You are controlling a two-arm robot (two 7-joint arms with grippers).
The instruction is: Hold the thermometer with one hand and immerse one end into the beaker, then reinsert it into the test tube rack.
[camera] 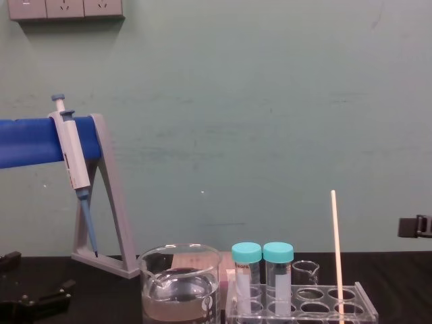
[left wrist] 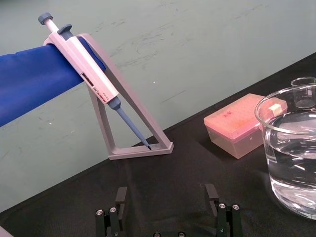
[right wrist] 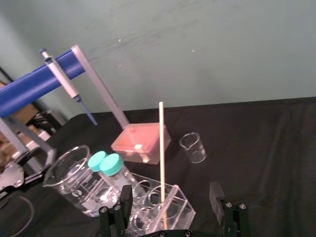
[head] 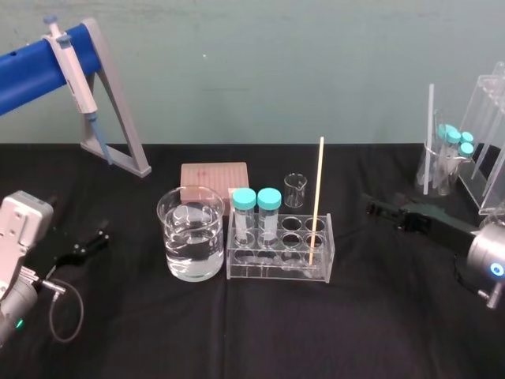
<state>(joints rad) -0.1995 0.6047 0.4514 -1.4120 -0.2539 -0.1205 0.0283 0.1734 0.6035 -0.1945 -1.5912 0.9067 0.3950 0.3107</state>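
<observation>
Black table [head: 379,316] — beaker [head: 192,237], rack [head: 276,271] (pink box [head: 214,174])

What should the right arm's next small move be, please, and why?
Probably ease the right gripper leftward toward the thermometer: the gripper is open and sits apart, to the right of the test tube rack, while the thermometer stands ungrasped in the rack's right end. The left gripper is parked far left.

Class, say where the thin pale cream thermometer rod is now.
Head view: the thermometer stands upright in the right end of the clear acrylic rack, right of two teal-capped tubes.
</observation>
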